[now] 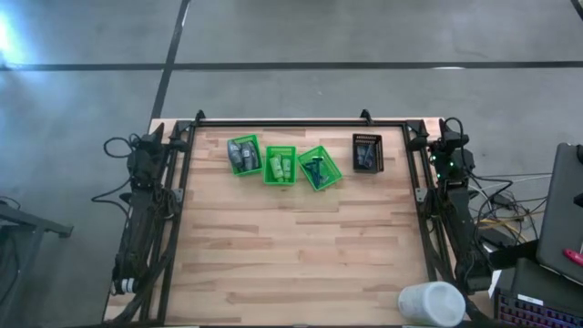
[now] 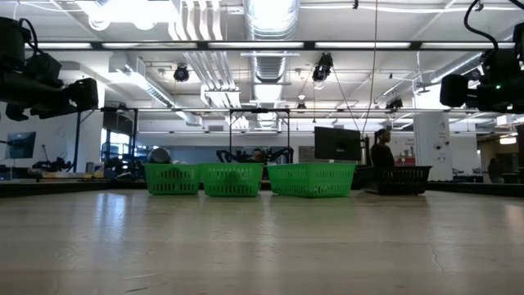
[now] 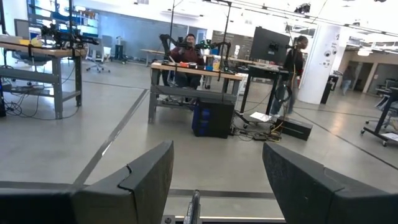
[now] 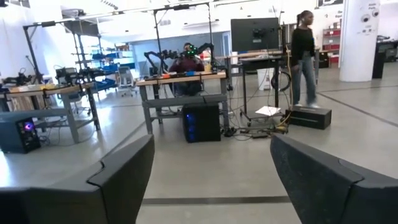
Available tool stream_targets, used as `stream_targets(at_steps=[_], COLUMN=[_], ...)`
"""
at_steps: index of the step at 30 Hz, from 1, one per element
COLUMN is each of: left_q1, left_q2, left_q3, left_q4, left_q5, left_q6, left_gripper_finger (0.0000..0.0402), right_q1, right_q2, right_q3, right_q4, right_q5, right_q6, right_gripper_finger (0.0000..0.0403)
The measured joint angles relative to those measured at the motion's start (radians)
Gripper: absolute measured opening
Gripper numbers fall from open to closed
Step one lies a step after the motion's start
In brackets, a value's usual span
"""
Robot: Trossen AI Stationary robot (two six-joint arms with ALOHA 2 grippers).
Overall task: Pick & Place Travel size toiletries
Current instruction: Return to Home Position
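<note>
The travel size toiletries lie in three green mesh baskets along the table's far side. Dark grey tubes (image 1: 243, 153) fill the left basket (image 1: 233, 164), small green bottles (image 1: 279, 167) the middle one (image 1: 280, 181), and black-and-green sticks (image 1: 317, 168) the right one (image 1: 332, 175). My left gripper (image 3: 217, 165) is parked at the table's far left corner, pointing level past the far edge, open with nothing between its fingers. My right gripper (image 4: 211, 162) is parked at the far right corner in the same way, also open with nothing between its fingers. Both are far from the baskets.
A black mesh basket (image 1: 368, 152) stands to the right of the green ones. A big white cylinder (image 1: 431, 303) stands at the table's near right corner. Bare wood (image 1: 301, 255) covers the middle and near part. People and desks show in the room beyond.
</note>
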Motion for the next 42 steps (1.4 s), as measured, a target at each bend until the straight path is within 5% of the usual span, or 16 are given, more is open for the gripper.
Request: stream_targets(at_steps=[42], left_q1=[0.000], left_q2=[0.000], left_q3=[0.000], left_q4=[0.000], left_q5=[0.000], left_q6=[0.000], left_gripper_finger=[0.0252], right_q1=[0.000], right_q2=[0.001], right_q3=[0.000], right_q4=[0.000], right_q5=[0.000], right_q6=[0.000], right_gripper_finger=[0.0220])
